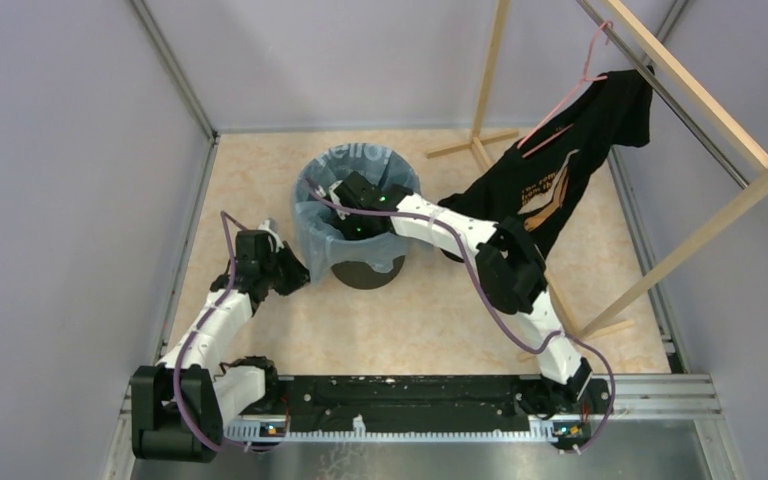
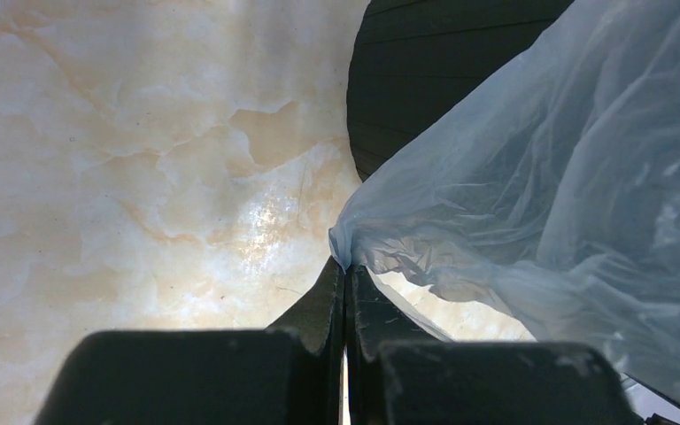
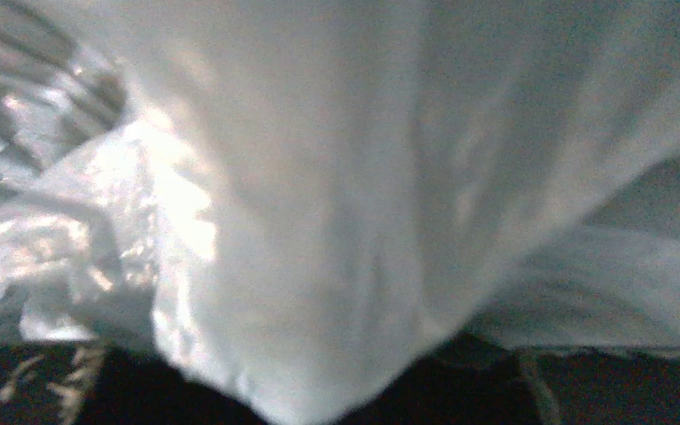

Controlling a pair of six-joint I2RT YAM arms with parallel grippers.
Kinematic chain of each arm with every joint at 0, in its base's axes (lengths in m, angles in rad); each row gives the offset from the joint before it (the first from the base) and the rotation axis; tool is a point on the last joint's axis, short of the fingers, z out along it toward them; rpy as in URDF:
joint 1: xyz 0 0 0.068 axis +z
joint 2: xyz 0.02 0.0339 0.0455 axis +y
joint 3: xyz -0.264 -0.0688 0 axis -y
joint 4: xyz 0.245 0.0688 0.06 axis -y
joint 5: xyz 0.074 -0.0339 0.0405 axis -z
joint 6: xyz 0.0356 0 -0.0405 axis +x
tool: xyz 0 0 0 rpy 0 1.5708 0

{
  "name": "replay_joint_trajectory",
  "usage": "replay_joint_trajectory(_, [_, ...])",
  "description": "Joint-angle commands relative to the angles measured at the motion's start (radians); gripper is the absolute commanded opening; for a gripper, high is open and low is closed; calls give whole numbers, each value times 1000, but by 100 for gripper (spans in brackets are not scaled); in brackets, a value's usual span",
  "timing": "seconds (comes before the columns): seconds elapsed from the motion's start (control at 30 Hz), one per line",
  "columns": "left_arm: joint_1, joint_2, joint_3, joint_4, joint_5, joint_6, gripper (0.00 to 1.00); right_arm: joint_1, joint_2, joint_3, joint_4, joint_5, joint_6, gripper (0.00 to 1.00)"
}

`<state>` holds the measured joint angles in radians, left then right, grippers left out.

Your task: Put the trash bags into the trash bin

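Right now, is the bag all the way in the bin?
Partly. The trash bag already drapes over the rim of the trash bin. The left hand pinches its edge outside the bin, while the right hand reaches down inside. Left to do: one side hangs loose outside, so it needs settling.
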<state>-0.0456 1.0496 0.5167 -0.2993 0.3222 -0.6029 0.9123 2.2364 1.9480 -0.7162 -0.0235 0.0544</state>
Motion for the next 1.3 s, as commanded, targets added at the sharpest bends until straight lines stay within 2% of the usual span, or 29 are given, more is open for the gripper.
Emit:
replay_joint_trajectory(0.0, [3, -6, 7, 13, -12, 13, 0, 5, -40, 104, -77, 14, 14, 40])
replay_joint_trajectory(0.07, [3, 0, 10, 13, -11, 13, 2, 5, -71, 133, -103, 20, 17, 47])
replay_joint_trajectory(0.17, [3, 1, 17, 0, -20, 5, 6, 5, -99, 172, -149, 41, 24, 51])
replay_joint_trajectory(0.37, [3, -19, 39, -45, -57, -5, 29, 7, -155, 214, -179, 41, 36, 54])
replay_joint_trajectory(0.57, [3, -53, 71, -97, -32, -6, 45, 18, -221, 284, -195, 27, 30, 57])
replay_joint_trajectory(0.77, [3, -153, 110, -193, -31, -20, 60, 75, -372, 274, -164, 54, -18, 69])
replay_joint_trajectory(0.9, [3, -232, 139, -264, -41, -36, 67, 141, -516, 152, -101, 65, -47, 77])
replay_joint_trajectory(1.07, [3, -314, 210, -386, -80, -15, 80, 229, -744, -151, 46, 53, -15, 89])
replay_joint_trajectory(1.17, [3, -365, 282, -471, -168, -1, 86, 271, -877, -356, 130, 36, 55, 93])
replay_joint_trajectory(1.27, [3, -449, 338, -510, -260, 10, 98, 299, -1006, -553, 242, -6, 154, 96])
